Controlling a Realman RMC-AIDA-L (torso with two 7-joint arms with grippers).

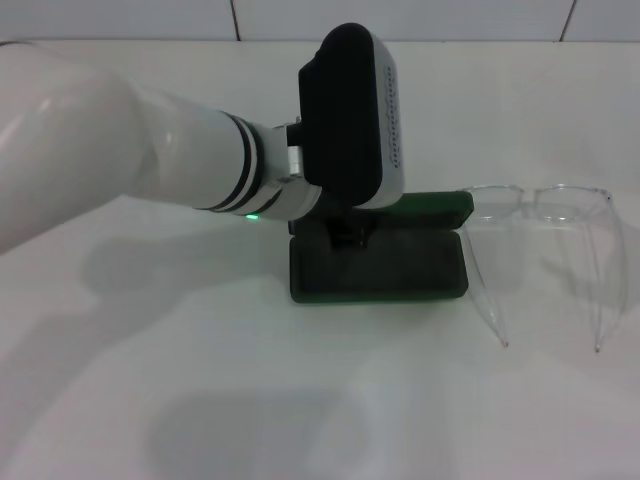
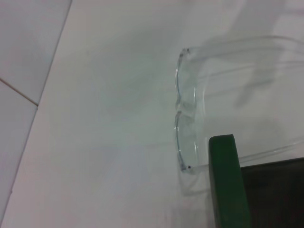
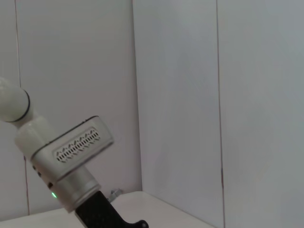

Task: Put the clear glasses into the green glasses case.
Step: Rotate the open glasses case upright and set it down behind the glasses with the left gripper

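Jaws of left gripper hidden under its wrist, can't tell their width; it hangs over the open green glasses case.
Clear glasses sit on counter just right of case, arms unfolded, so likely about to be fetched; right arm out of view.

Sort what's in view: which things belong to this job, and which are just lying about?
For the job:
- clear glasses, on the table beside the case
- green case, lid open
- left end effector, over the case

Lying about:
- nothing except the white table
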